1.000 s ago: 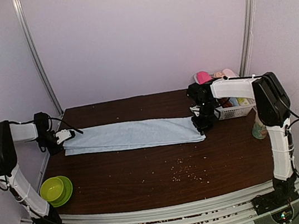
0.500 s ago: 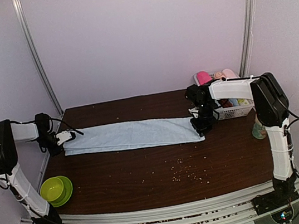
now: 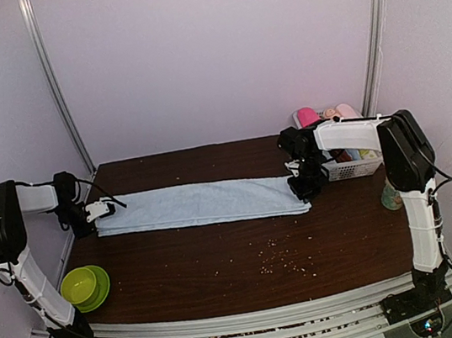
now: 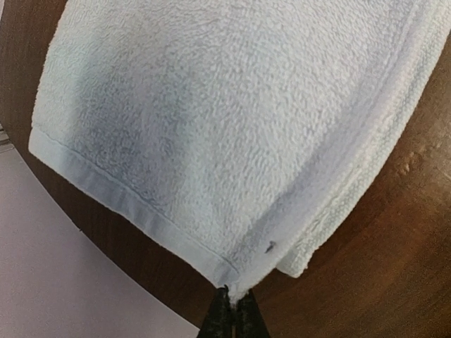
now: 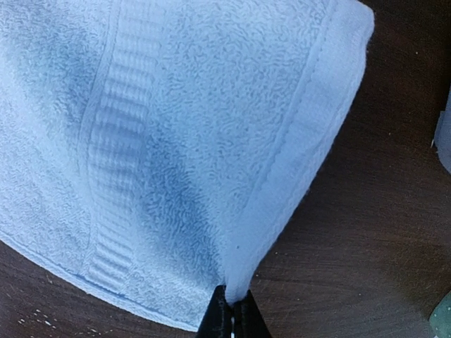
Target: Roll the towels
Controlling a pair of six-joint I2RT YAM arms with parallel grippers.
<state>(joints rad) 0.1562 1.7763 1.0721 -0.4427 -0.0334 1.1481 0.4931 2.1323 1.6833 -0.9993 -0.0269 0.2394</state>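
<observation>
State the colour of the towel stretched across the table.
Pale light blue; the towel shows best in the right wrist view.

pale blue towel (image 3: 201, 204), dark brown table (image 3: 222, 254), lime green bowl (image 3: 84, 286)

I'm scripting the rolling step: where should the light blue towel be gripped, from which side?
Grip the light blue towel at a short-end hem corner, coming in low from beyond that end. It lies flat as a long folded strip on the table, so a roll likely starts there. The left gripper and right gripper each pinch such a corner.
</observation>
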